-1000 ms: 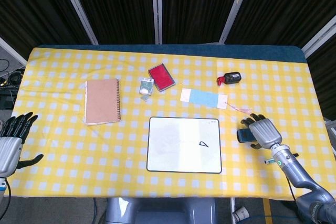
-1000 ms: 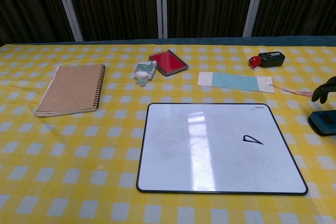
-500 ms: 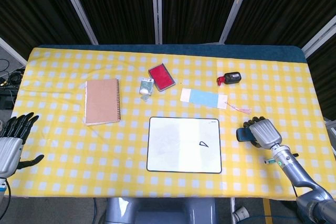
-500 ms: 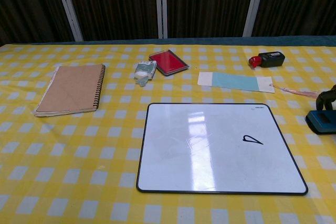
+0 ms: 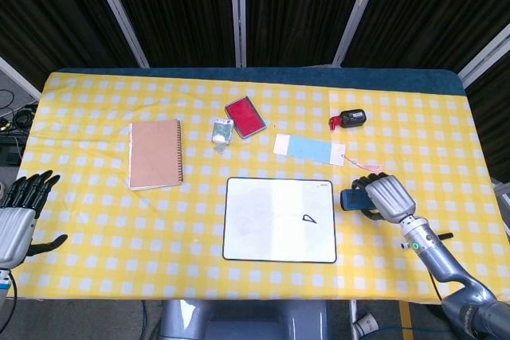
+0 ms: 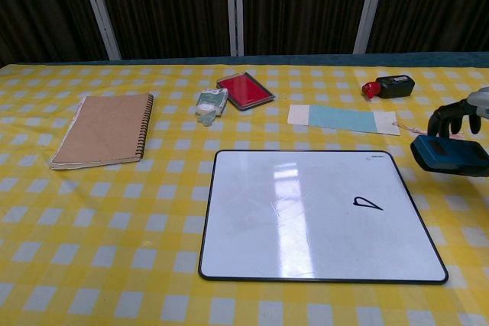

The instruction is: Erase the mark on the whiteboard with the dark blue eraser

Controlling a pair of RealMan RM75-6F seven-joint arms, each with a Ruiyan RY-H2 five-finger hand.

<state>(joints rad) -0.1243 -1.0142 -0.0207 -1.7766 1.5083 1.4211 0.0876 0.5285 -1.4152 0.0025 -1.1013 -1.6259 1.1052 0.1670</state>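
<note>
The whiteboard [image 5: 279, 219] [image 6: 313, 215] lies at the table's front middle, with a small black mark [image 5: 310, 218] [image 6: 367, 203] on its right half. My right hand [image 5: 386, 199] [image 6: 463, 116] grips the dark blue eraser [image 5: 353, 197] [image 6: 449, 155], lifted off the cloth just right of the board's upper right corner. The eraser sticks out to the left of the hand. My left hand [image 5: 19, 216] hangs open at the table's front left edge, holding nothing; only the head view shows it.
A brown spiral notebook [image 5: 155, 154] [image 6: 105, 129] lies at the left. Behind the board are a red stamp pad [image 5: 244, 116] [image 6: 244, 90], a crumpled packet [image 5: 221, 130] [image 6: 209, 104], a light blue bookmark [image 5: 311, 149] [image 6: 344, 120] and a black-and-red object [image 5: 349, 119] [image 6: 389, 85].
My right hand closed on the eraser, lifted it off the table and carried it left toward the whiteboard. The left hand stayed where it was.
</note>
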